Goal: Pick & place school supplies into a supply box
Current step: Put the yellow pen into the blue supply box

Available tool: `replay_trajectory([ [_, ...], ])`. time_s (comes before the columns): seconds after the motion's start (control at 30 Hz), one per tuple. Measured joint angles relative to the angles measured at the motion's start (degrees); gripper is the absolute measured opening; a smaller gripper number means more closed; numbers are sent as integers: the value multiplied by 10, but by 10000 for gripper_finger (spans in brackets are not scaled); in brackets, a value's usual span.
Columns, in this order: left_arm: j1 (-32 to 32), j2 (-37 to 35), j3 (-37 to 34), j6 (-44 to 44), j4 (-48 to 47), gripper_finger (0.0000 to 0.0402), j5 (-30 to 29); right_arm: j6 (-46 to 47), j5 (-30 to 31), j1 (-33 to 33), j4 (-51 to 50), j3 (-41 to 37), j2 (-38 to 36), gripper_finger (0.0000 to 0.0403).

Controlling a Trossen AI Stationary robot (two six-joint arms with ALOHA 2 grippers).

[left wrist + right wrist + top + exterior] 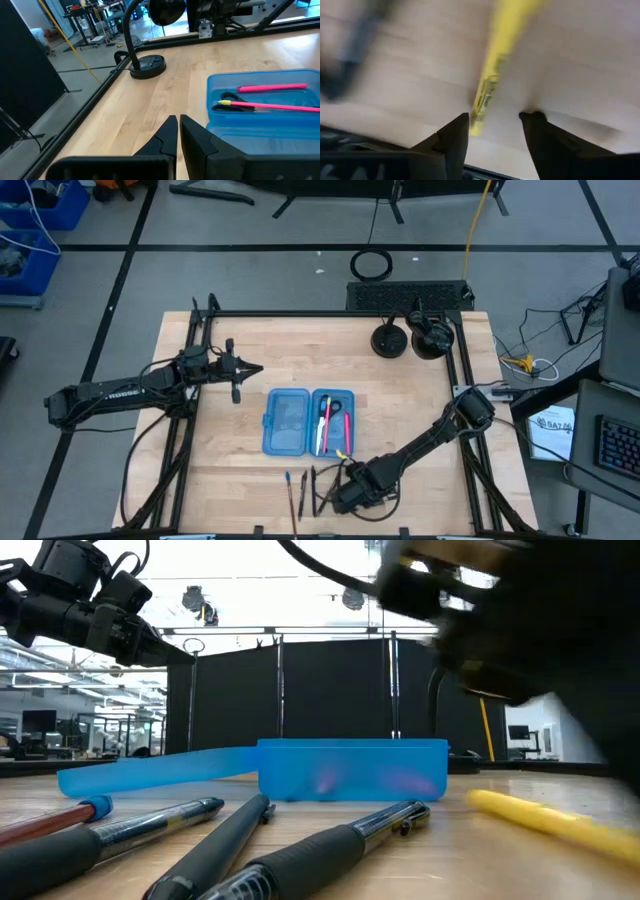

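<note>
Open blue supply box (284, 422) holds pink pens (324, 423), scissors (336, 408).

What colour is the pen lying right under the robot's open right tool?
Yellow pen, lying on the table; clearest in the right wrist view.

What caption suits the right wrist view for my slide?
Open right gripper poised over a yellow pen on the table.

A light wooden table (250, 340) with a black frame (300, 313) along its edges. At its far right stand two black round objects: a disc base (388, 341) with a curved neck, and a darker lamp head (431, 337) beside it. Beyond the far edge lie a black perforated panel (408, 295) and a coiled cable (372, 263) on the grey floor. Blue bins (35, 210) sit far left.
</note>
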Motion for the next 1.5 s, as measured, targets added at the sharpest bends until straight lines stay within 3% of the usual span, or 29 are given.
replay_trajectory([
  [0.17,0,0,0,-5,1,26,1,-6,-38,8,-76,0,0,147],
  [0.37,0,0,0,-8,2,26,1,-59,-14,8,-76,-1,0,119],
  [0.6,0,0,0,-16,1,26,2,-141,-1,2,-97,-1,1,119],
  [0.77,0,0,0,-19,1,26,6,-208,55,4,-101,-1,0,120],
  [1.03,0,0,0,-21,-4,26,7,-261,140,25,-78,-10,-1,119],
  [1.27,0,0,0,-23,-12,26,7,-263,133,46,-2,-73,-12,87],
  [1.5,-1,0,0,-30,-13,26,7,-267,139,50,-4,-75,-12,39],
])
